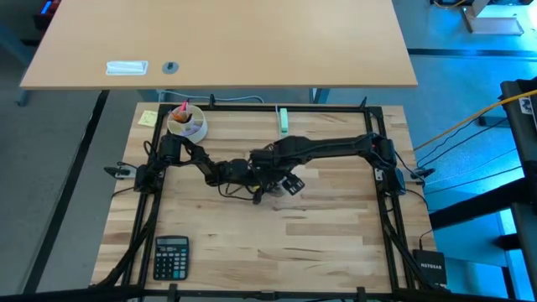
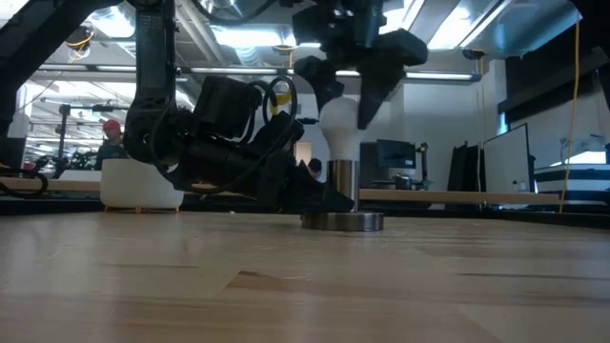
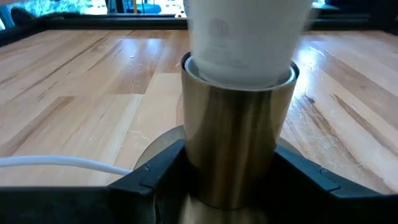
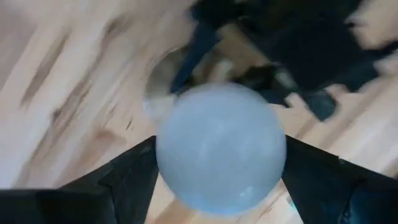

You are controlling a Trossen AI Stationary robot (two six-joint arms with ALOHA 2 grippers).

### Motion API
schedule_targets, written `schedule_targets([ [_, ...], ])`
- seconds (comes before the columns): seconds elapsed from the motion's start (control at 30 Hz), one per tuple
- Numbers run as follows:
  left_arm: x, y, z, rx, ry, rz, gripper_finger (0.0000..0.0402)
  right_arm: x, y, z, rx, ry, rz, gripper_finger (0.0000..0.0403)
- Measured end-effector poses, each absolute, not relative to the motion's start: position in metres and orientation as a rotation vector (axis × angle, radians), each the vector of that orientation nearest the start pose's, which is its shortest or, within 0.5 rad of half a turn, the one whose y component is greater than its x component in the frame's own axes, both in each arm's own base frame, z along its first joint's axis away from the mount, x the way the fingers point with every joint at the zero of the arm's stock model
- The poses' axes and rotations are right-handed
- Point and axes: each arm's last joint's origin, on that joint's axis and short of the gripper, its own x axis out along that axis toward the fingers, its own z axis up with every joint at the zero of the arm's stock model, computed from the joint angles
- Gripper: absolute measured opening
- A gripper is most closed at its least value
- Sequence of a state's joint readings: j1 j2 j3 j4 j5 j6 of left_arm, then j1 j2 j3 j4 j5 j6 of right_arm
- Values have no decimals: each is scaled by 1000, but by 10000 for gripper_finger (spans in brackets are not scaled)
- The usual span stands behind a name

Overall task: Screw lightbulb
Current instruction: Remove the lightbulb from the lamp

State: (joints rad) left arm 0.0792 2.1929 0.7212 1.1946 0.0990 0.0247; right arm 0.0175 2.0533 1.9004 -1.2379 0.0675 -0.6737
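The white lightbulb (image 2: 338,124) stands upright with its base down in the brass-coloured tube of the socket (image 2: 341,186), whose round grey base disc (image 2: 341,221) lies flat on the wooden table. My right gripper (image 2: 348,90) hangs over it from above, opening around the bulb's globe (image 4: 221,149). My left gripper (image 2: 305,195) lies low and level by the table, shut on the socket tube (image 3: 236,143). In the high view both grippers meet near the table's middle (image 1: 273,183). The socket's thin white cord (image 3: 62,163) trails over the wood. My left gripper pinches the socket's tube near its lower end (image 3: 193,162) between its two fingers. The fingers come in level, low over the table, one on each side of the tube. The socket stands upright with its base disc on the table. My right gripper is letting go of the bulb's round globe from between its two fingers (image 4: 130,177). The fingers come from above, pointing down. The bulb stands upright, its lower end inside the socket tube.
A white bowl with small items (image 1: 186,123), a yellow note (image 1: 148,118) and a pale green plug block (image 1: 284,120) lie at the table's far side. A calculator (image 1: 171,256) lies near the front left. Dark frame rails (image 1: 143,210) run along the table's sides.
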Motion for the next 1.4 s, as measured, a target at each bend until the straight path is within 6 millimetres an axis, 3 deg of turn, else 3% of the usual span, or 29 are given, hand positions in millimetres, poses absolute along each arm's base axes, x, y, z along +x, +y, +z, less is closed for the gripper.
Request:
schedule_targets([
  [0.17,350,25,54,-13,276,-23,192,413,6,268,-564,1338,391,358],
  [0.37,350,25,54,-18,277,-28,192,411,3,294,-369,1338,236,388],
  [0.5,350,25,54,-19,278,-29,192,405,-10,313,-29,1358,82,387],
  [0.67,350,25,54,-16,276,-31,192,401,-28,316,497,1378,-167,379],
  [0.8,350,25,54,-10,276,-32,192,400,-33,312,736,1360,-416,379],
  [0.9,350,25,54,-3,275,-33,192,400,-34,304,816,1355,-544,379],
  [1.17,350,25,54,2,275,-38,192,413,-31,281,1003,1264,-609,379],
  [1.4,350,24,54,14,275,-40,192,410,-28,260,1016,1292,-686,379],
])
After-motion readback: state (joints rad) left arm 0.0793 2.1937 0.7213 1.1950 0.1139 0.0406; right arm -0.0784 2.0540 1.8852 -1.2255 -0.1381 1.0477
